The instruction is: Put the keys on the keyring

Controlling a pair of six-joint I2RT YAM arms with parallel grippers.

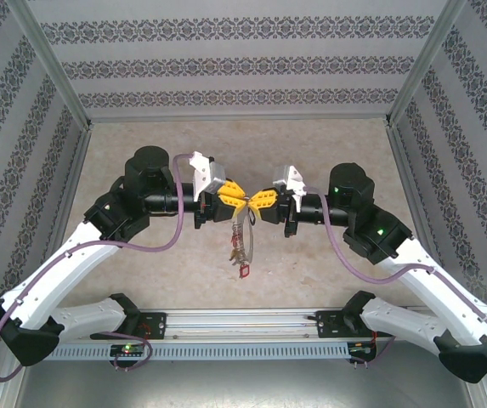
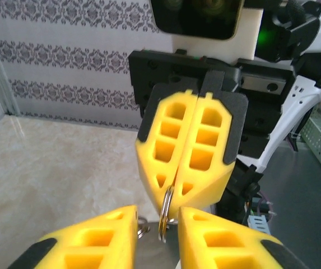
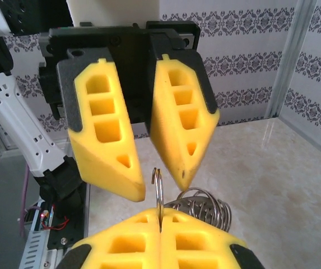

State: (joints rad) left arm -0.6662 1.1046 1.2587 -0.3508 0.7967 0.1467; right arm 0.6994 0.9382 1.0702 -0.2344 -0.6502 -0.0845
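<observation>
The keyring (image 3: 158, 193) is being pinched in the right jaws, which are pressed together on its thin edge, and its bunch of small keys (image 1: 240, 246) is being dangled above the worktop (image 1: 192, 276). Just past it, the left jaws are being held apart around the hoop. The hoop is likely being steadied for threading; next a firm hold and the red-tagged key are being called for.

Pale beige marbled table (image 1: 158, 255) lay under the left gripper (image 1: 240, 204) & right gripper (image 1: 260, 202), w/ a metal rail (image 1: 243, 321) along its near edge behind them, & the keyring (image 1: 241, 242) hung just below their tips, contact w/ the tabletop unclear.
</observation>
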